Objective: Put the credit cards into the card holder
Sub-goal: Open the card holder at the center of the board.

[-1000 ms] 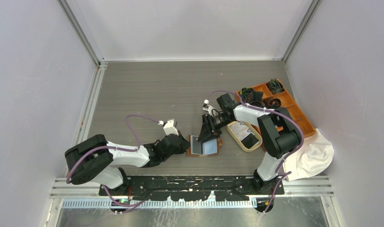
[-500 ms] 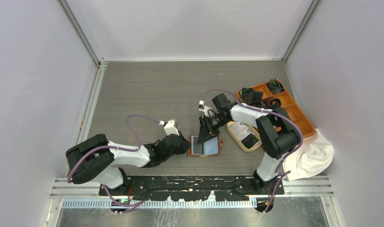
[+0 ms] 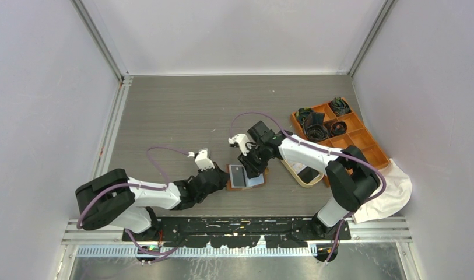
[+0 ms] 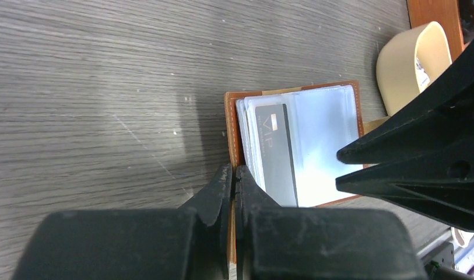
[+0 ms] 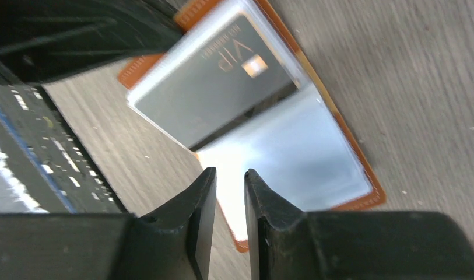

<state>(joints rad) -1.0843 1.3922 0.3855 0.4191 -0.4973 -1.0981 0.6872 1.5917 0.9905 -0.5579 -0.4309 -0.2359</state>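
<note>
Card holder open on the counter (image 3: pixel 182 111), both arms at it.
The brown card holder (image 3: pixel 246 177) lies open just below the middle of the top view, with a dark VIP credit card (image 4: pixel 278 153) in its clear sleeves. The left fingers (image 4: pixel 234 172) are clamped on its leather edge, on the frame's left side. The right fingers (image 5: pixel 225 175) hover over the sleeves with a narrow gap between them and nothing visibly pinched. A cream tray (image 3: pixel 294 170) sits just to the right.
</note>
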